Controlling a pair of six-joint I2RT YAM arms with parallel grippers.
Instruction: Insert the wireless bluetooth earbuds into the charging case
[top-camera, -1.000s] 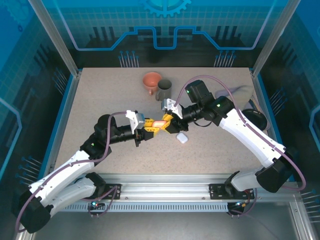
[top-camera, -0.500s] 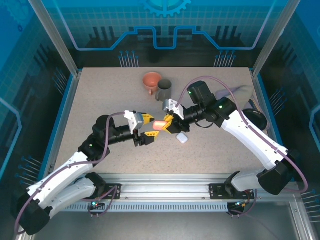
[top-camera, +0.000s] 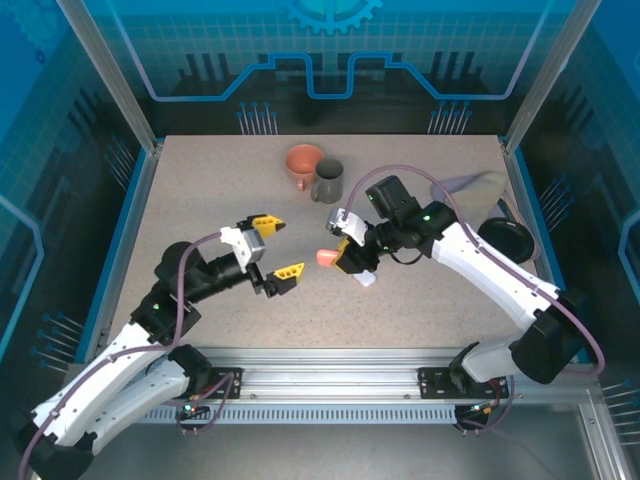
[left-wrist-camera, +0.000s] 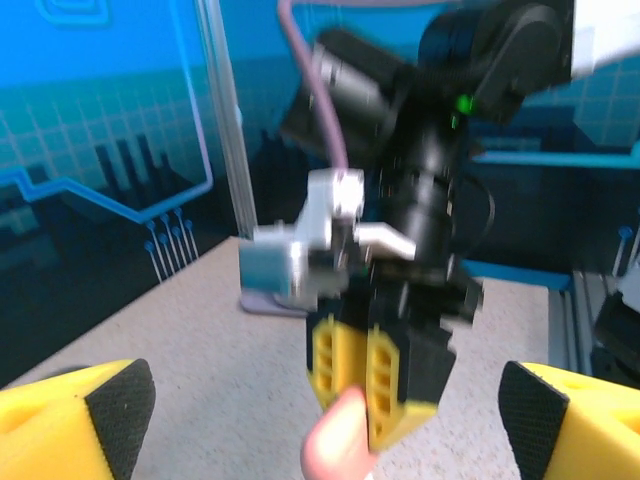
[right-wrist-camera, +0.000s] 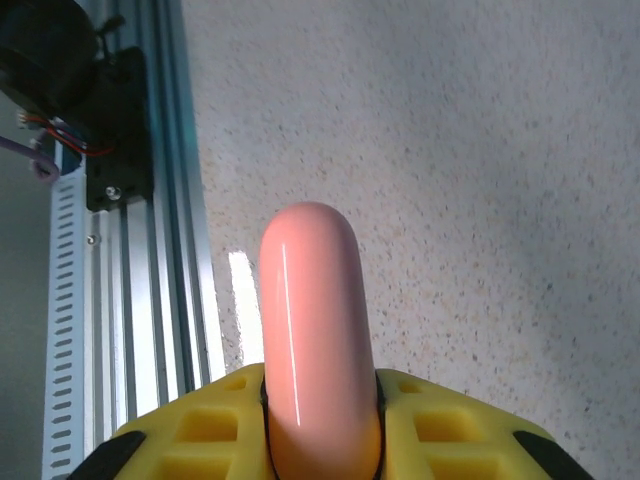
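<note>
The right end effector (top-camera: 340, 256) clamps the salmon-pink charging case (top-camera: 325, 258) above the bench (top-camera: 200, 200) (by one end only), while the left end effector (top-camera: 279, 247) gapes empty. So shallow a pinch could let the smooth case pivot or drop.

No legible text, label or number; the left wrist view is perhaps too blurred.

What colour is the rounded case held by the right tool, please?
The case is plain glossy salmon pink, clearest in the right wrist view.
</note>
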